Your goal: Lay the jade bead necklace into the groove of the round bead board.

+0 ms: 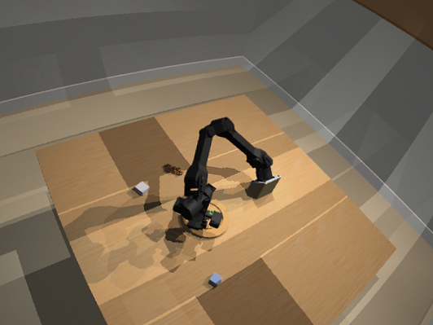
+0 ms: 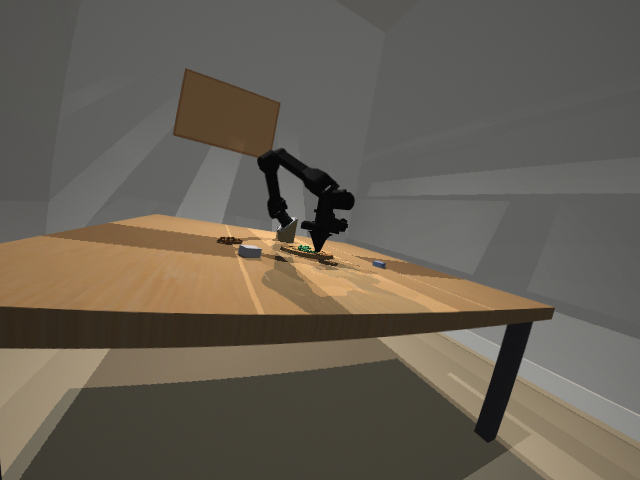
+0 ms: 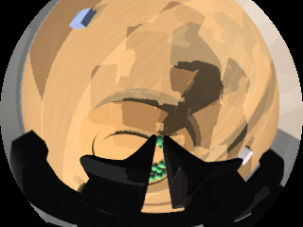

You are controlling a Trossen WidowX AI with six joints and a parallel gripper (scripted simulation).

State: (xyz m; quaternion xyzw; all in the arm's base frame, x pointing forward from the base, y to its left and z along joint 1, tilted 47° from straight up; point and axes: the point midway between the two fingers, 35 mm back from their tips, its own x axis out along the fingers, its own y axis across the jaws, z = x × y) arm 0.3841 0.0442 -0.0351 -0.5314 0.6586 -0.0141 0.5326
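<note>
The round wooden bead board (image 1: 219,231) (image 2: 288,250) (image 3: 106,114) lies on the table under the arm, with a ring groove. The jade bead necklace (image 1: 211,212) (image 2: 304,248) (image 3: 157,170) is green; several of its beads show bunched over the board behind the fingers in the wrist view. My gripper (image 2: 317,251) (image 3: 159,138) points down low over the board, its fingers shut on a green bead at the tips. The arm hides the fingertips in the top view. The fingers hide part of the necklace, and I cannot tell whether any beads sit in the groove.
A brown bead string (image 1: 172,169) (image 2: 229,240) lies near the arm's upper links. A white block (image 1: 141,188) (image 2: 250,251) (image 3: 245,155) and a blue block (image 1: 215,279) (image 2: 378,264) (image 3: 82,19) lie on different sides of the board. The arm's grey stand (image 1: 263,188) (image 2: 286,230) is behind the board.
</note>
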